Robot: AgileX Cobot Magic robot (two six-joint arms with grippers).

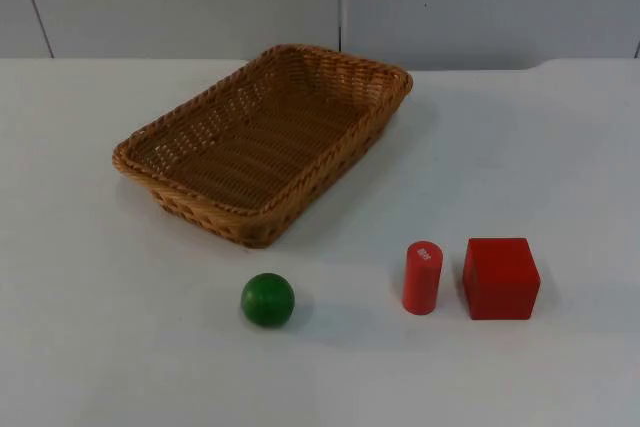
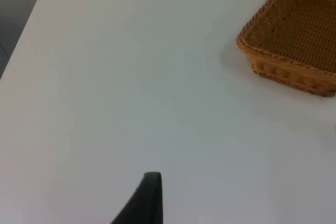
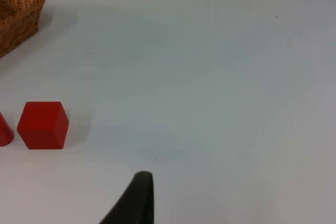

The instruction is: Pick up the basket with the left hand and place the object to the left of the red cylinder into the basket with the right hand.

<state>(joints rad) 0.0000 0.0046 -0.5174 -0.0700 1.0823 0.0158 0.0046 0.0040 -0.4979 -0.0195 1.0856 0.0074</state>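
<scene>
Left of the cylinder [image 1: 422, 277] sits the ball [image 1: 268, 299], untouched; behind them the basket [image 1: 262, 142] rests unlifted on the tabletop [image 1: 560, 147], so both steps remain. A cube [image 1: 501, 278] stands just right of the cylinder. Open room surrounds the ball. Neither hand holds anything.
</scene>
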